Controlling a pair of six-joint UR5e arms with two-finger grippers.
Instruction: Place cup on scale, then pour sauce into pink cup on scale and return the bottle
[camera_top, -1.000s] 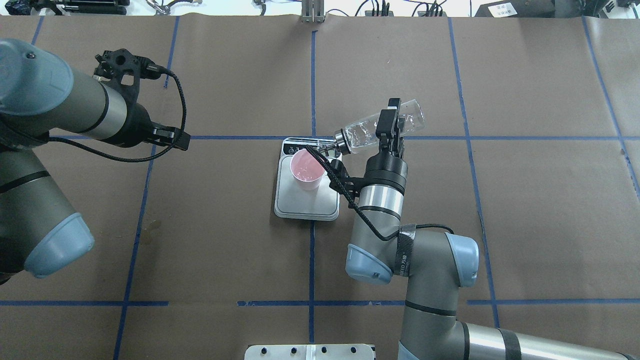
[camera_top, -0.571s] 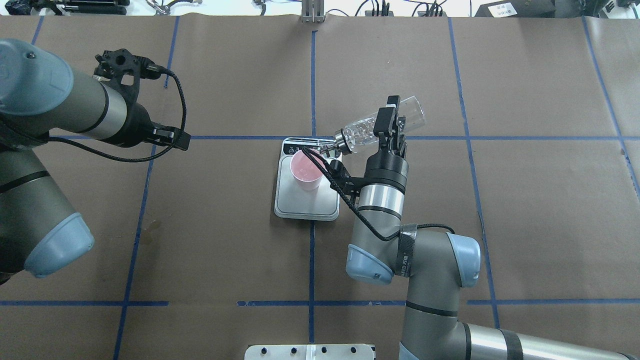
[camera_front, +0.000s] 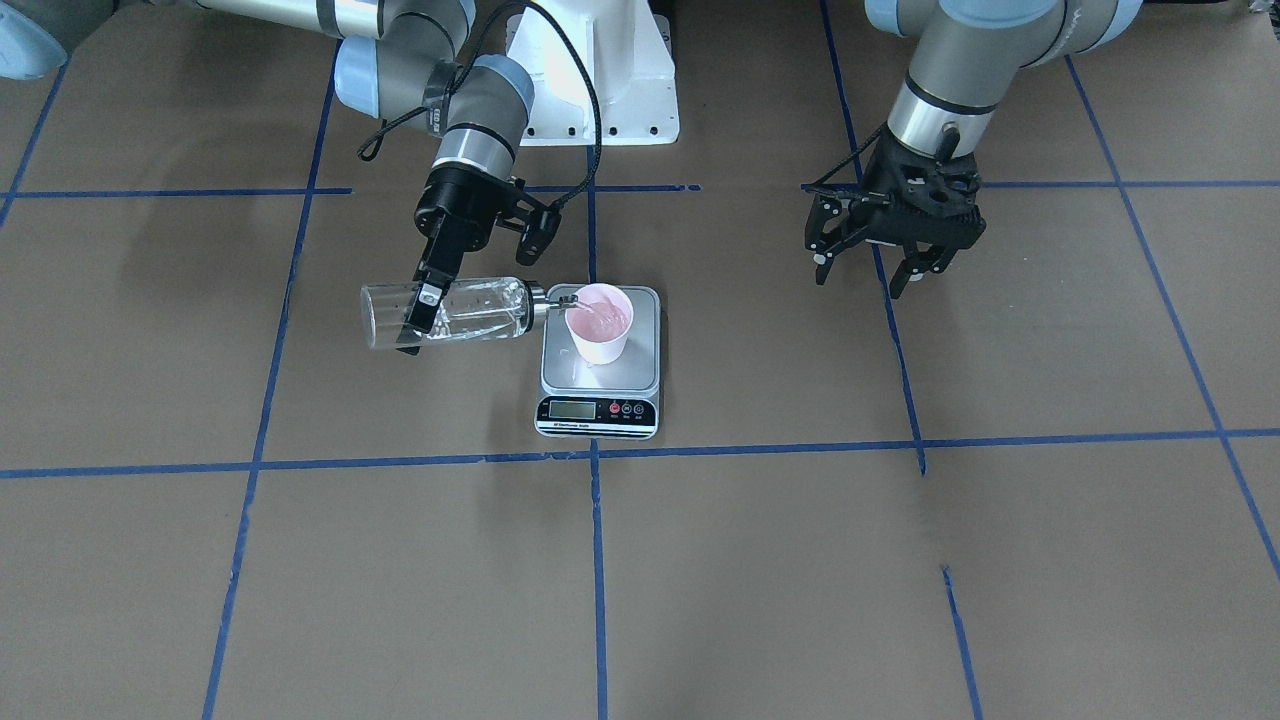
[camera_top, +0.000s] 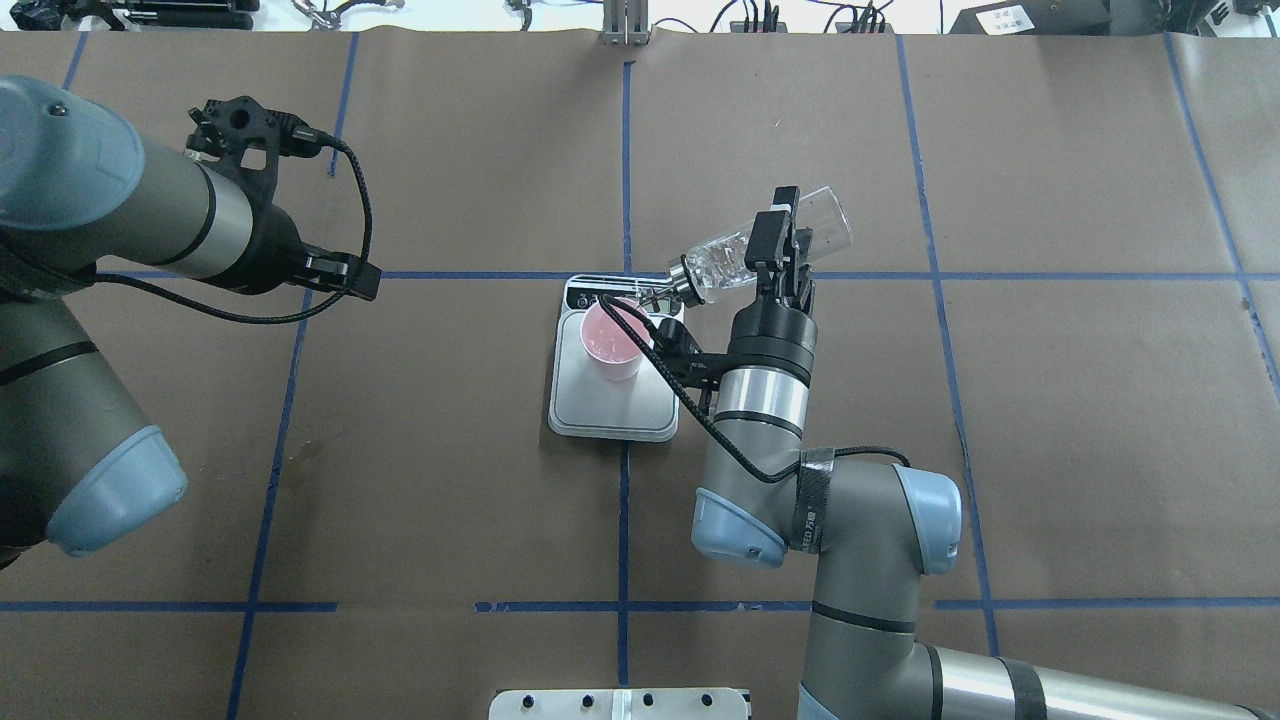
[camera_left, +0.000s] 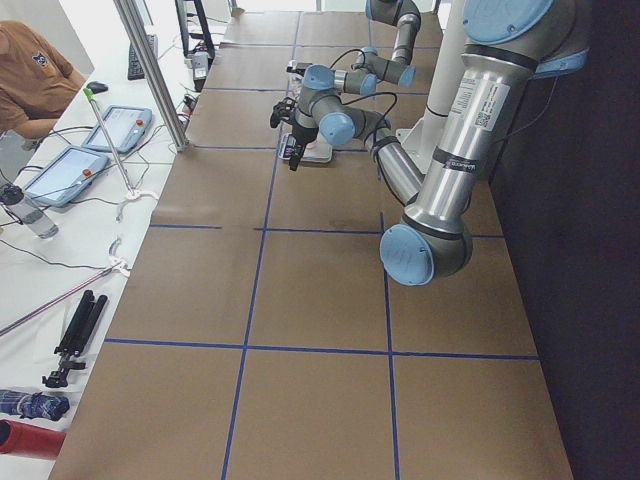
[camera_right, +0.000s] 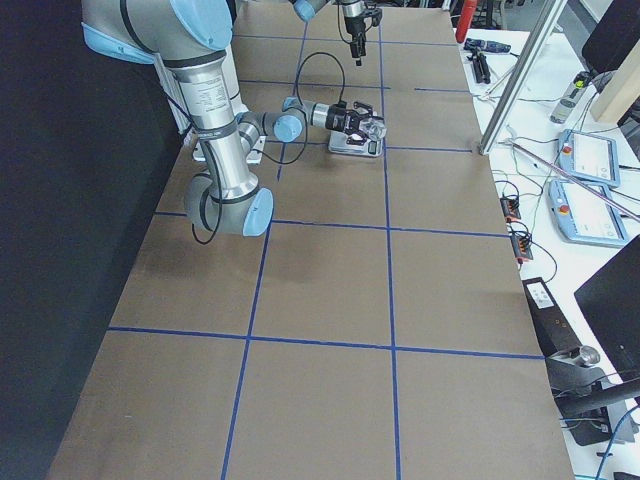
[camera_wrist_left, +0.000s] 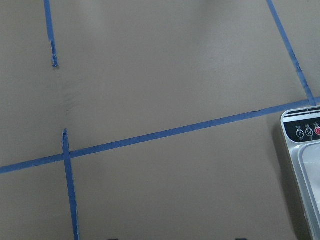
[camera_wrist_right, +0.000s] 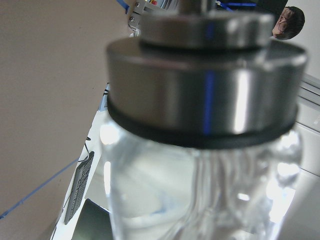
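Now the right gripper (camera_front: 415, 325) pinches the bottle (camera_front: 475, 312) tipped spout-first over the cup (camera_front: 598, 338) on the scale (camera_front: 643, 372) to pour; the left gripper (camera_front: 856, 288) idles, spread.

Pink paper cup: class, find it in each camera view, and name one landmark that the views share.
Front-facing: small tapered pink paper cup, just above centre, on the brushed-steel kitchen scale.
Overhead: cup just left of centre, on the scale near its display.
Exterior left: too small to tell.
Exterior right: too small to tell.
Left wrist: absent; only the scale's corner, right edge.
Right wrist: absent; the clear glass bottle fills it.
Shared landmark: the scale.
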